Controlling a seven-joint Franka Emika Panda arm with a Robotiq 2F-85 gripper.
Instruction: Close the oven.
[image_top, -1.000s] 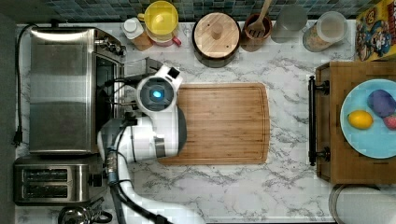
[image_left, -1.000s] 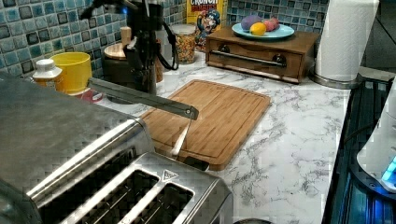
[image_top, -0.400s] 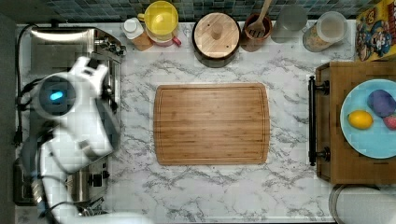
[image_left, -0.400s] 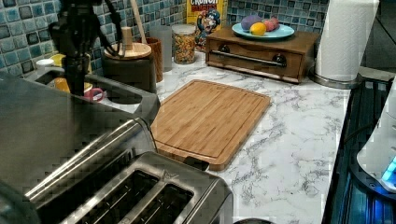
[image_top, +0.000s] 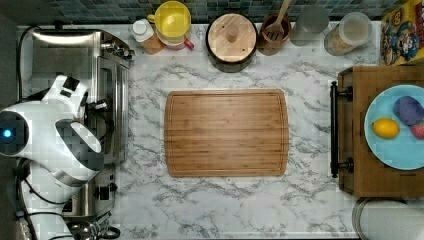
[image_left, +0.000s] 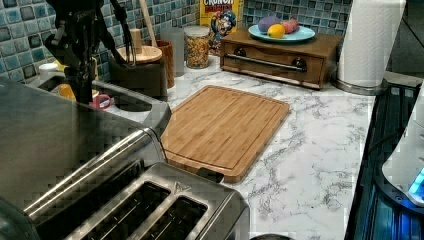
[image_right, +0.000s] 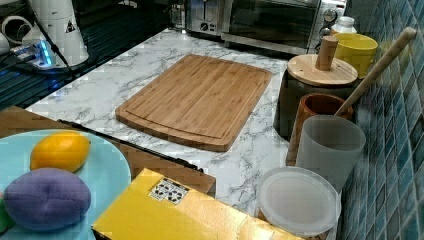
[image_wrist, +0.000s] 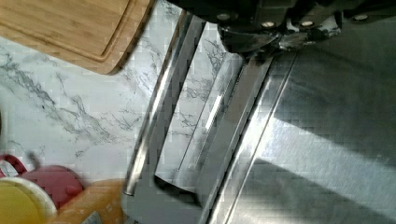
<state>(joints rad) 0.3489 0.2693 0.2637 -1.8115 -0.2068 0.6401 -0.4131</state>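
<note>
Oven: large boxy stainless-steel countertop toaster oven (image_top: 75, 65) against the top view's left edge, its side to the blue tiled wall; glass door upright and shut against the front in the right view (image_right: 272, 22), long metal bar handle (image_wrist: 161, 100) running along the door's top edge, a narrow strip of marble visible between bar and door in the wrist view
Arm: white Franka arm (image_top: 47, 132) over the oven's top in the top view, blue light on its joint at the top view's left edge
Gripper: black gripper (image_left: 80, 75) pointing down above the oven's top, just behind the door edge in the left view; the fingers stand nearly closed, nothing seen held
Toaster: smaller two-slot steel toaster (image_left: 150, 205) just beside the oven, nearest the camera in the left view
Board: rectangular bamboo cutting board (image_top: 226, 132) flat on the white marble counter (image_top: 300, 75), near the oven's front but apart from it
Back row: yellow mug (image_top: 172, 20), dark round pot with wooden lid (image_top: 231, 32), brown wooden utensil holder with spoon (image_top: 273, 31), frosted cup (image_top: 310, 22), lidded cereal jar (image_top: 350, 32) along the tiled wall
Far side: wooden drawer box (image_top: 357, 140) at the top view's right, carrying a light blue plate (image_top: 395, 150) with a yellow lemon (image_top: 386, 128) and a purple plum-like fruit (image_top: 408, 110)
</note>
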